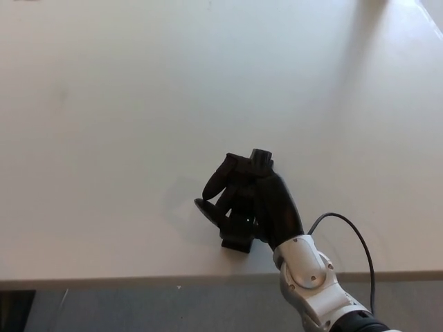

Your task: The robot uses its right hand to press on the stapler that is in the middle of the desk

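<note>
A black stapler [236, 240] lies near the desk's front edge, mostly covered; only its near end shows clearly below my palm. My right hand [252, 197] rests on top of it, reaching in from the lower right. Its fingers [220, 176] curl down over the far left side and the thumb lies low at the left. The hand and the stapler are both black, so the stapler's far end is hard to tell apart. My left hand does not show.
The white desk [138, 104] fills the view, with its front edge [104, 280] along the bottom. A black cable [360, 235] loops from my right wrist over the desk's near right part. Grey floor lies below the edge.
</note>
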### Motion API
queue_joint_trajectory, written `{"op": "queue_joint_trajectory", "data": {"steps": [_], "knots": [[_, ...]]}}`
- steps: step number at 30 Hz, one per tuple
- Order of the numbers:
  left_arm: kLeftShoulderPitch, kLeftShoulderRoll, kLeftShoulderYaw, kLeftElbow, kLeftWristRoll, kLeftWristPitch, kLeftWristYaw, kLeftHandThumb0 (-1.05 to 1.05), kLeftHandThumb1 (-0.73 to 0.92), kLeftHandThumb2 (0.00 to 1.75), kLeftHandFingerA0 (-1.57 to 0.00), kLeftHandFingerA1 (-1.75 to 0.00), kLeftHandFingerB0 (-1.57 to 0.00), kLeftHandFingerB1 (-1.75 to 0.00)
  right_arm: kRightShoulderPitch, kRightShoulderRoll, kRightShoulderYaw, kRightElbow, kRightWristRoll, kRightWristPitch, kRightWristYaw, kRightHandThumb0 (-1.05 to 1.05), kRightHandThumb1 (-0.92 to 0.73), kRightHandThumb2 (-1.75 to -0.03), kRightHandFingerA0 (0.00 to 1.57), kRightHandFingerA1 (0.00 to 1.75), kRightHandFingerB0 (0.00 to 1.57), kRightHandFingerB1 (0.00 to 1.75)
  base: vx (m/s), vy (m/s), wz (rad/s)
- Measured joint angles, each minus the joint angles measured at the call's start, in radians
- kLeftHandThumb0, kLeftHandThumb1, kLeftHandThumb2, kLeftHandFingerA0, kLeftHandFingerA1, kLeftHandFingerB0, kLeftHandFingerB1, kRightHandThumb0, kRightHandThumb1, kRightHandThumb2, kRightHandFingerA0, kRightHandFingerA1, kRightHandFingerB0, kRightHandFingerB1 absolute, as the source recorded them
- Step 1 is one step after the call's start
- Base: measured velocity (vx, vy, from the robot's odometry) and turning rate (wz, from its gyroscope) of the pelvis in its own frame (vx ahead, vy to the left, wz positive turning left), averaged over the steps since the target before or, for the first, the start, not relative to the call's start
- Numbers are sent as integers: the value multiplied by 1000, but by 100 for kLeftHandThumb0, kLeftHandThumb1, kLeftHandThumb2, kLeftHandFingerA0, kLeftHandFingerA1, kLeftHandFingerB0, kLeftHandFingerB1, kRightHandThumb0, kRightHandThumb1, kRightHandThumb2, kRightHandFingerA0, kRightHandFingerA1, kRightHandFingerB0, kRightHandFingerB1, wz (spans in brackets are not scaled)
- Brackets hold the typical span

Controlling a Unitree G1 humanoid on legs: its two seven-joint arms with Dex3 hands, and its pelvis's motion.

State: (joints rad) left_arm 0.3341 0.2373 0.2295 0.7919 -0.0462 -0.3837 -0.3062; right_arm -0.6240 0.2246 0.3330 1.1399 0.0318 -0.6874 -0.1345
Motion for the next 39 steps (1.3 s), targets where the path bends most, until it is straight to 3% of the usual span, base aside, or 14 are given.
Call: {"op": "queue_joint_trajectory", "data": {"steps": [1, 2, 4, 8, 9, 12, 15, 22, 29, 30, 32, 39], "knots": [[1, 0, 2, 1, 0, 0, 0, -33, 68, 120, -7, -53, -6, -52, 0, 0, 3, -16, 0, 3, 0, -24, -61, -57, 78, 166, 65, 155, 0, 0, 0], [2, 0, 4, 2, -1, 0, 0, -33, 68, 120, -8, -53, -6, -52, 0, 0, 5, -43, 1, 9, 0, -22, -56, -59, 84, 162, 73, 152, 0, 0, 0], [3, 0, 7, 6, -1, 0, 0, -34, 66, 119, -7, -52, -5, -51, -1, 0, 6, -112, 3, 25, 0, -23, -60, -58, 77, 164, 66, 154, 0, 0, 0], [0, 0, 6, 17, -1, 0, 0, -33, 68, 120, -7, -52, -6, -52, -4, -3, 7, -235, 10, 57, 4, -21, -62, -58, 79, 167, 64, 157, 0, 0, 0], [0, 0, 7, 20, -1, 0, 0, -32, 70, 121, -7, -52, -6, -52, -5, -3, 7, -268, 11, 65, 5, -23, -65, -53, 74, 175, 55, 162, 0, 0, 0], [-1, 0, 7, 25, -1, 0, 0, -33, 68, 120, -8, -53, -7, -52, -10, -6, 4, -373, 15, 95, 9, -21, -65, -54, 74, 171, 63, 163, 0, 0, 0], [-3, 0, 6, 28, -1, 0, -1, -33, 68, 120, -6, -52, -5, -52, -16, -10, 0, -459, 17, 120, 12, -16, -64, -56, 78, 175, 56, 174, 0, 0, 0], [-7, 0, 7, 43, -1, 0, -1, -34, 67, 120, -7, -52, -6, -52, -29, -59, -32, -656, 31, 184, 23, -16, -63, -56, 81, 175, 56, 173, 0, 0, 0], [-11, 0, 7, 55, -1, 0, -1, -33, 69, 121, -7, -52, -5, -51, -12, -178, -98, -871, 63, 250, 41, -10, -68, -56, 83, 175, 61, 175, 0, 0, 0], [-12, 1, 7, 56, -1, 0, -1, -32, 70, 120, -8, -52, -5, -51, -6, -196, -110, -897, 68, 257, 43, -13, -67, -58, 84, 175, 65, 168, 0, 0, 0], [-14, 1, 7, 59, -1, 0, -1, -32, 71, 121, -7, -52, -5, -51, 12, -240, -138, -951, 83, 271, 50, -12, -66, -57, 87, 175, 62, 174, 0, 0, 0], [-30, 2, 8, 79, -1, 0, -2, -33, 69, 122, -7, -53, -6, -53, 139, -409, -284, -1161, 153, 325, 72, -11, -66, -59, 90, 175, 68, 175, 0, 0, 0]]}}
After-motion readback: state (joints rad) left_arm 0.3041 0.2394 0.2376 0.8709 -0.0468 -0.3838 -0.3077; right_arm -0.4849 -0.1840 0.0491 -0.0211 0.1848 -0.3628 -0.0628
